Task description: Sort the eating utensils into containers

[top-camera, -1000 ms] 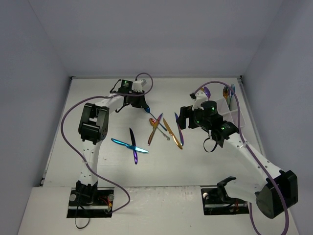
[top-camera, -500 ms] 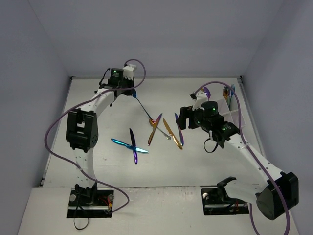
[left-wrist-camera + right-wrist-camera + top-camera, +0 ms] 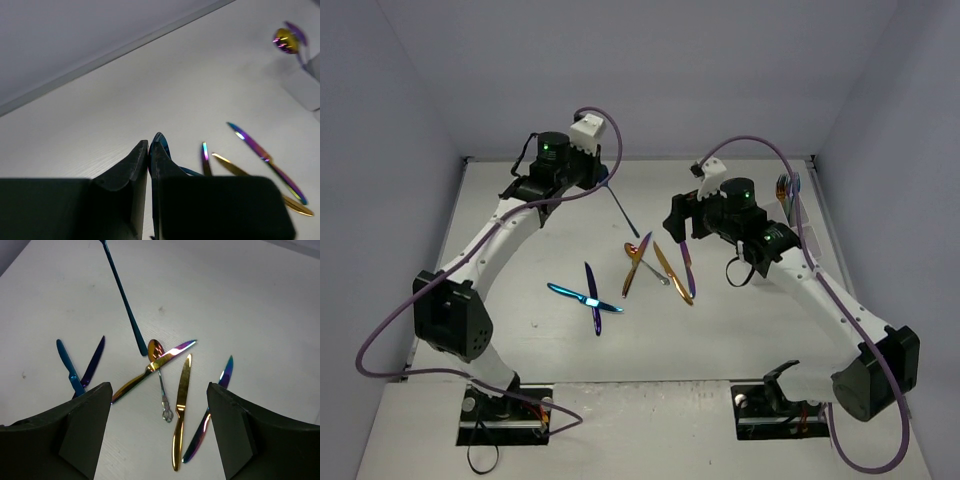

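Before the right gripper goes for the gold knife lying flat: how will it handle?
Probably stiff: the gold knife looks like slim solid metal. It lies flat on the table, so a push will likely skid it, and there is little edge to get under. The mirror finish suggests it may slip in the right gripper; pinch the handle squarely.

The left arm (image 3: 503,236) and right arm (image 3: 825,296) share white links, black joint housings (image 3: 450,320), green lights (image 3: 548,146) and looping purple cables (image 3: 752,140). The left gripper (image 3: 149,150) and right gripper (image 3: 158,390) have matte black wedge-shaped fingers (image 3: 125,172).
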